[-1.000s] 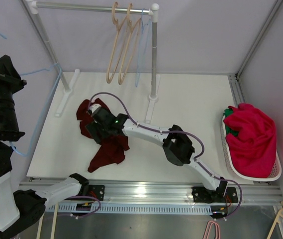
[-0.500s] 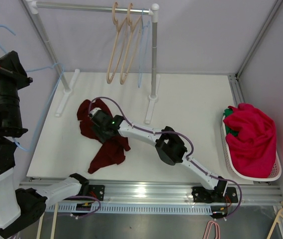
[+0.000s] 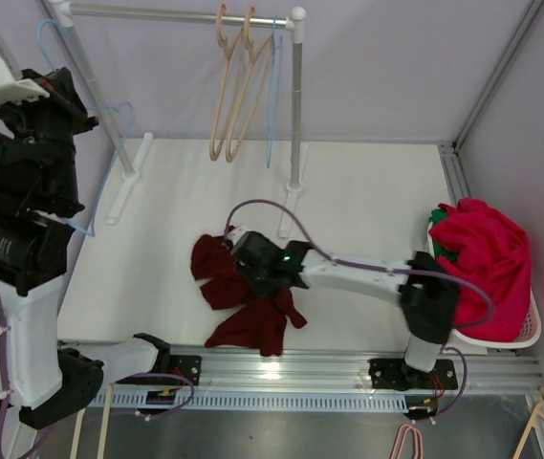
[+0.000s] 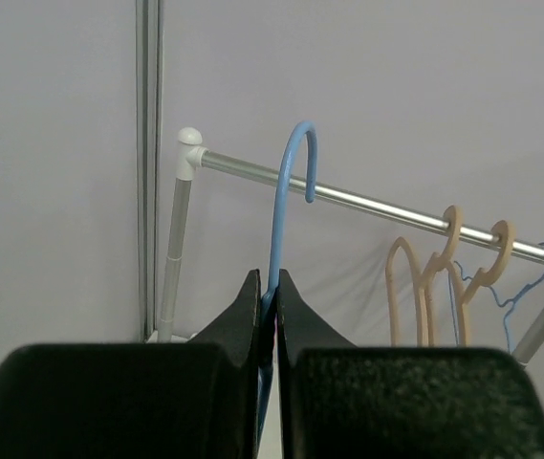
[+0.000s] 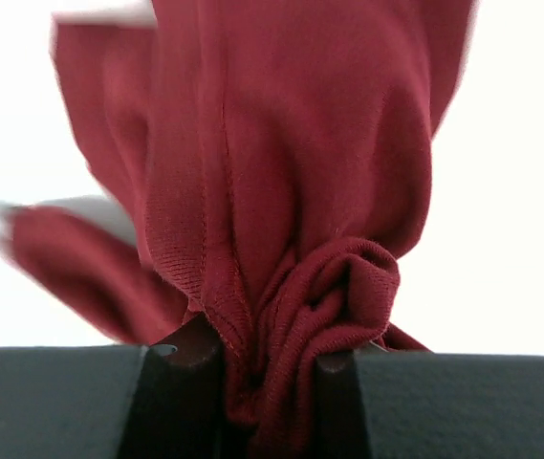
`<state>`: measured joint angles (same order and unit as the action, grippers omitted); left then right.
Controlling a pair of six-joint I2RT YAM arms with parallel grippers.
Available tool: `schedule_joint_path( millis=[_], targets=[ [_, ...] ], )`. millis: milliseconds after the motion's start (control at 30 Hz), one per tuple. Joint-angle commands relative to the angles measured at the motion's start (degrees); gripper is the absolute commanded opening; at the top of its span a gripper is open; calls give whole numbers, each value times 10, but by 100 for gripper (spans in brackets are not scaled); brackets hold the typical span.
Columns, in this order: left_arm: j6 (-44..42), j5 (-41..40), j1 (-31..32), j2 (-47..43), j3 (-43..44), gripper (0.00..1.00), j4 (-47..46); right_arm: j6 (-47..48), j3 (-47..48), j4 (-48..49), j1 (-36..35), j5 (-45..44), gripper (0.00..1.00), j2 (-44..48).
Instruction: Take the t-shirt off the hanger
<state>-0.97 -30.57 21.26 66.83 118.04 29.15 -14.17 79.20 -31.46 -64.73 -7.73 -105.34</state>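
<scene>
Up left | left gripper (image 4: 265, 289) grips hanger (image 4: 280, 206) | right gripper (image 5: 252, 361) low, clamping t-shirt (image 5: 281, 143)

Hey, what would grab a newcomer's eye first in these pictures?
The dark red t-shirt stands out most, bunched near the table's front edge and clamped in the right end effector. Next comes the bare blue hanger, pinched by the left end effector high on the left beside the rack. The bright red pile in the white basket at the right edge also draws the eye.
</scene>
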Motion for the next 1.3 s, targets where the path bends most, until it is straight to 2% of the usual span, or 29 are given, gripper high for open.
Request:
schedule_joint_path(
  millis=[0, 33, 100, 267, 367, 400, 433, 467, 533, 567, 633, 700, 767, 800, 867, 933, 1133, 1200, 1267],
  targets=[
    [91, 418, -37, 18, -18, 1, -43, -20, -22, -19, 14, -54, 0, 197],
    [110, 436, -59, 23, -25, 1, -51, -18, -19, -47, 28, -68, 0, 257],
    [121, 460, -70, 28, -31, 1, -71, -15, 7, -75, 43, -79, 0, 303],
    [127, 424, -70, 37, -46, 1, -105, 4, 68, -142, 80, -142, 0, 357],
    [156, 337, -70, 40, -35, 1, -108, 12, 68, -129, 101, -126, 0, 365],
    [170, 312, -70, 34, -43, 1, -135, 13, 65, -118, 108, -122, 0, 369],
    [175, 241, -68, 25, -84, 1, -155, 13, 60, -113, 109, -120, 0, 369],
    [178, 207, -67, 16, -94, 1, -170, 12, 57, -108, 109, -118, 0, 367],
    [168, 152, -63, 12, -94, 1, -169, 9, 54, -102, 109, -113, 0, 362],
    [164, 81, -60, 21, -59, 1, -157, 7, 55, -102, 109, -112, 0, 359],
    [128, 75, -56, 58, -14, 1, -151, 6, 54, -98, 109, -106, 0, 357],
    [99, 24, -44, 117, 57, 1, -114, 5, 54, -95, 109, -105, 0, 356],
    [35, -45, -19, 160, 166, 1, -90, 3, 59, -96, 109, -106, 0, 350],
    [-39, -84, -8, 191, 195, 1, -103, 3, 60, -96, 109, -105, 0, 349],
    [-106, -134, 27, 194, 171, 1, -192, 2, 60, -93, 109, -101, 0, 346],
    [-185, -176, 50, 204, 164, 1, -239, 0, 61, -93, 109, -97, 0, 343],
    [-405, -278, 73, 265, 167, 1, -441, -2, 66, -95, 110, -101, 0, 346],
    [-459, -286, 74, 276, 171, 1, -478, -1, 68, -94, 109, -101, 0, 355],
    [-475, -299, 74, 286, 189, 1, -474, 2, 70, -95, 110, -106, 0, 365]
  ],
)
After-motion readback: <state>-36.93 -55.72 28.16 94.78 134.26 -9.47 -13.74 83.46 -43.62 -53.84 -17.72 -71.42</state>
